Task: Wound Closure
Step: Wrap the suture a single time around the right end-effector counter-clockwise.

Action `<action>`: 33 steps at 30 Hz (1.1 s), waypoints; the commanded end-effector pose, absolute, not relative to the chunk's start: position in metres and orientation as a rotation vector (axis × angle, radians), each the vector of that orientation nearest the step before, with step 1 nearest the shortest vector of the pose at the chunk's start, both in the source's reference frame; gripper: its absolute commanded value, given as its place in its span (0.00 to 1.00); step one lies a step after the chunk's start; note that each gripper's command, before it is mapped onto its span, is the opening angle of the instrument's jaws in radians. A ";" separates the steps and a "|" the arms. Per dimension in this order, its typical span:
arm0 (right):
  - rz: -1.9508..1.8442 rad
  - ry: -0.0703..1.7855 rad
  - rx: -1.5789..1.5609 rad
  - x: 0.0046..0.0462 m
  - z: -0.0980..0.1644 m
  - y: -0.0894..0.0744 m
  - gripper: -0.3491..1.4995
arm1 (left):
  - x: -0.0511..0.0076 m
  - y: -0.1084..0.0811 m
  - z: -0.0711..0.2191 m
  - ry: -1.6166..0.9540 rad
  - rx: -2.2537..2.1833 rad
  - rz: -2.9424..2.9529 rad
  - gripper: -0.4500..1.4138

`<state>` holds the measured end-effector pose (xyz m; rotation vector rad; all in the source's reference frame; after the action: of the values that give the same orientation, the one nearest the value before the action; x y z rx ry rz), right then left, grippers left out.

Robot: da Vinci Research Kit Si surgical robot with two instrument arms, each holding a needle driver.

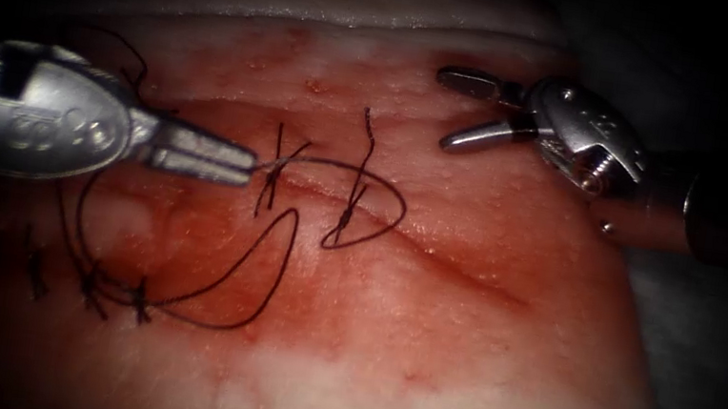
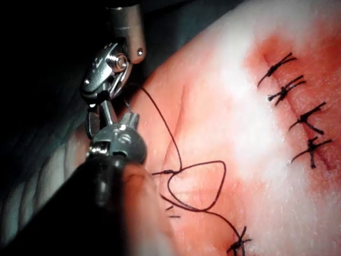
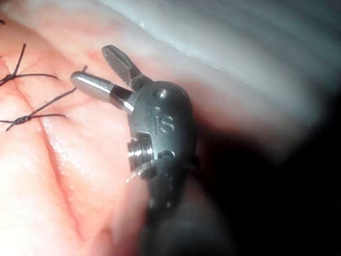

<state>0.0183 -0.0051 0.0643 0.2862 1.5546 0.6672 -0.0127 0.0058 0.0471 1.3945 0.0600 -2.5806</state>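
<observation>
My left tool (image 1: 240, 164) comes in from the left with its jaws shut on the thread (image 1: 285, 251), right beside a stitch (image 1: 272, 173) on the cut (image 1: 451, 264). From the jaws the thread arcs right past a second stitch (image 1: 351, 205) and loops back over the tissue (image 1: 475, 366). I cannot tell the needle apart from that curve. My right tool (image 1: 444, 109) hovers open above the tissue to the right of the cut and holds nothing; the same open jaws appear in my right tool (image 3: 89, 65). The thread (image 2: 213, 197) loops beside my left tool (image 2: 130, 114).
A row of tied stitches (image 1: 91, 289) with cut ends lies at the lower left. Several tied stitches (image 2: 290, 90) cross another closed line. Red fluid stains the tissue around the cut. The tissue's pale far edge (image 1: 343, 23) borders dark surroundings.
</observation>
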 end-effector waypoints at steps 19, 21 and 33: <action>0.692 1.727 0.252 0.0274 0.062 -0.008 0.00 | -0.0136 0.014 0.059 -0.017 1.441 -2.657 0.00; 0.707 1.756 0.251 0.0273 0.061 -0.009 0.00 | -0.0137 0.014 0.061 -0.027 1.428 -2.680 0.00; 0.849 1.781 0.174 0.0277 0.058 -0.009 0.00 | -0.0136 0.011 0.068 -0.025 1.353 -2.753 0.00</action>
<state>0.0268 -0.0093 0.0577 0.1381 1.7520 0.8965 -0.0133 0.0100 0.0678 1.3394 -0.0160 -2.7630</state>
